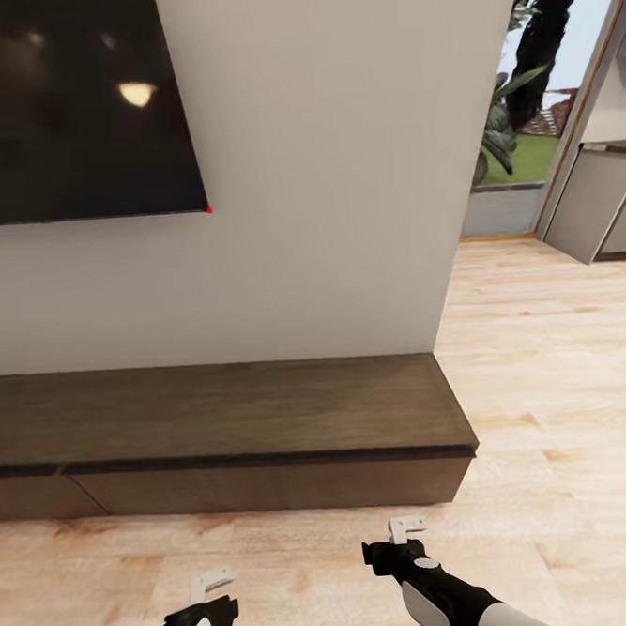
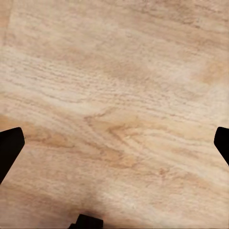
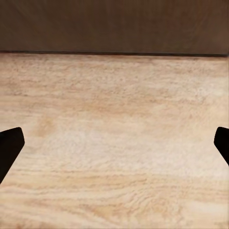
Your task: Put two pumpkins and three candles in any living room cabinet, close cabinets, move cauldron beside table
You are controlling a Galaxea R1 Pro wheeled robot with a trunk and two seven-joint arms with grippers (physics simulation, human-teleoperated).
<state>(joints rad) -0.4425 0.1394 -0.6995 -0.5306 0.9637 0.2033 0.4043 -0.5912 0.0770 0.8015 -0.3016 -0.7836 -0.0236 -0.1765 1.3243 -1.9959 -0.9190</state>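
Note:
The long low dark brown cabinet [image 1: 228, 423] runs along the white wall, its drawer fronts shut and its top bare. Its front face also shows as a dark band [image 3: 114, 26] in the right wrist view. My left gripper [image 1: 212, 584] hangs low over the wooden floor in front of the cabinet, open and empty; its dark fingertips [image 2: 9, 145] frame bare planks. My right gripper [image 1: 407, 528] sits just before the cabinet's right end, also open with nothing between its fingertips [image 3: 9, 145]. Pumpkins, candles and cauldron are out of view.
A dark television screen [image 1: 71, 106] hangs on the wall above the cabinet. To the right, pale wood floor [image 1: 563, 378] leads toward a window with plants [image 1: 521, 80] and grey kitchen units [image 1: 606, 205].

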